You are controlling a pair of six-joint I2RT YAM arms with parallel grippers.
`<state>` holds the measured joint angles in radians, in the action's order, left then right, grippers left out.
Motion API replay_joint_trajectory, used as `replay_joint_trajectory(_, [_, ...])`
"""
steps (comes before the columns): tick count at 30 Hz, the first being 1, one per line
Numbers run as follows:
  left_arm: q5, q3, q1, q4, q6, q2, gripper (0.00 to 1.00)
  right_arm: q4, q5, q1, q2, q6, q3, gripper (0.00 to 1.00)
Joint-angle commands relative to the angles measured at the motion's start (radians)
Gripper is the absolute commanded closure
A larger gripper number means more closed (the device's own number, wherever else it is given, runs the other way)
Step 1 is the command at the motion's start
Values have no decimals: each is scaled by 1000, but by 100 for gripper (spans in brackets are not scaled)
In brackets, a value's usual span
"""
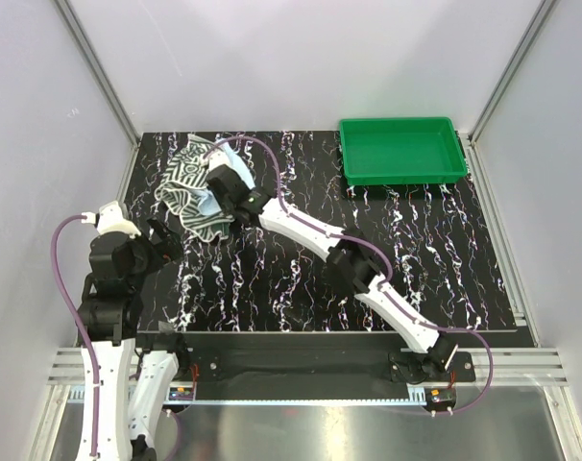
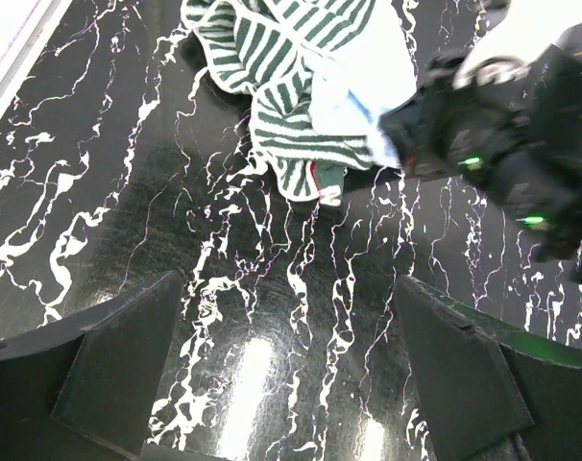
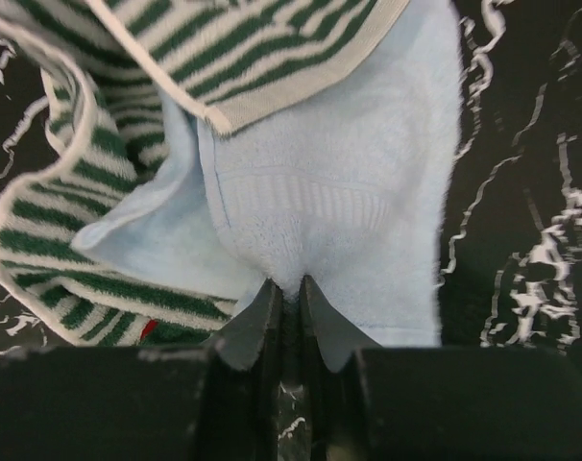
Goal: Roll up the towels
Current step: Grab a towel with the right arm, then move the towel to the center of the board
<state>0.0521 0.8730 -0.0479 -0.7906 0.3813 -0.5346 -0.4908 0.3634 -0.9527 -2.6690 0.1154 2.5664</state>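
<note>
Two small soft towels lie heaped together at about 11 o'clock on the black, white-veined marble-pattern table [image 1: 301,279], seen from the top camera. Most of the heap is the crumpled cloth towel with dark-and-white zebra-like stripes [image 1: 181,182], with the pale blue terry towel [image 3: 349,202] tucked partly under and inside its folds. From the right wrist camera, a striped hem crosses over the blue cloth at 12 o'clock and more striped folds curl round it at 9 o'clock. A small red tag [image 3: 149,328] shows on the striped edge at 7 o'clock.

The right arm stretches diagonally across the table from its base at 5 o'clock to the heap. The right gripper [image 3: 286,288] has its jaws drawn narrow, pinching a puckered fold of the pale blue terry towel between the fingertips.

The left gripper [image 2: 291,355] hangs above bare table at about 9 o'clock, just beside the heap but not touching it. Its jaws stand wide apart with nothing between them. From its wrist camera the striped towel sits at 12 o'clock and the right arm's dark wrist at 2 o'clock.

A green rectangular plastic tray [image 1: 401,123] sits at 1 o'clock, well apart from the towels.
</note>
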Motion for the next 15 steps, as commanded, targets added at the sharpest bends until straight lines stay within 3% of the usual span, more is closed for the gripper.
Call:
replay_joint_trajectory(1, [-23,-8,-9,54,-15,-10,1,67,66,-12,202,-59,-9,87])
replay_joint_trajectory(3, [-26,-8,-10,54,-16,-13,1,70,65,-14,256,-83,-11,89])
replay_joint_trajectory(5, [-26,-8,-12,54,-16,-13,1,72,62,-17,293,-109,-5,100])
replay_joint_trajectory(11, [-24,-8,-13,53,-19,-25,1,21,146,-40,452,-244,78,100])
replay_joint_trajectory(14, [-21,-5,-15,50,-19,-39,1,107,250,-77,650,-328,-96,100])
replay_joint_trajectory(15, [-27,-6,-17,51,-19,-42,1,189,273,-84,782,-336,-176,100])
